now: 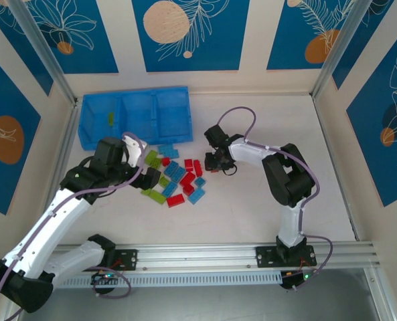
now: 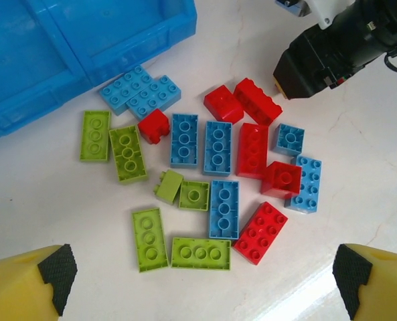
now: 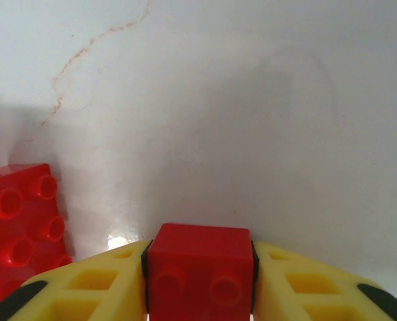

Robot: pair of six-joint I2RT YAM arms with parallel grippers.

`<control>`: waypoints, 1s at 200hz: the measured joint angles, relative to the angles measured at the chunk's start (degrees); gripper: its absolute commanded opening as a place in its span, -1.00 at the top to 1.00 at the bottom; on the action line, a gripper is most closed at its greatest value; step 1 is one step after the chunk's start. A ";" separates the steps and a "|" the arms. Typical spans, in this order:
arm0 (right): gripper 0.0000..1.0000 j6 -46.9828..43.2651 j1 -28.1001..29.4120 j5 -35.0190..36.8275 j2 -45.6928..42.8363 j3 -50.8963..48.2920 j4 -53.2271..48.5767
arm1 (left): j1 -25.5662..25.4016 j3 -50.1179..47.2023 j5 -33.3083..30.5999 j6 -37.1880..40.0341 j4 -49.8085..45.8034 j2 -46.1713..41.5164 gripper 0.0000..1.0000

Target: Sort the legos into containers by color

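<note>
- Legos (image 2: 218, 167): lime, light-blue and red bricks, lying loose in one mixed cluster on the table (image 1: 265, 221), just in front of the tray's near wall. Two blue ones are nearly touching it.
- Red brick (image 3: 199, 271): being clamped between the yellow fingers of the right gripper (image 1: 217, 160) at the cluster's right edge, presumably for carrying to a compartment for reds.
- Tray (image 1: 134, 143): sitting at the far left. One green piece (image 1: 110, 118) is lying in its left compartment, suggesting green belongs there.
- Left gripper (image 2: 203, 277): hovering above the cluster with fingers spread wide, holding nothing, likely lining up on a next brick.
</note>
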 measured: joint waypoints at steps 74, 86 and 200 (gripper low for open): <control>0.49 -1.66 8.39 5.73 -25.24 -1.88 8.87 | 0.02 -2.84 -7.19 0.26 1.62 -4.17 -1.00; 0.48 -3.08 9.62 5.90 -23.26 2.36 10.71 | 0.07 -3.34 -8.55 0.66 1.66 -4.15 -0.99; -0.06 -8.50 3.21 4.68 36.63 73.11 -3.63 | 0.07 -4.46 -13.70 1.73 1.64 -3.23 -1.00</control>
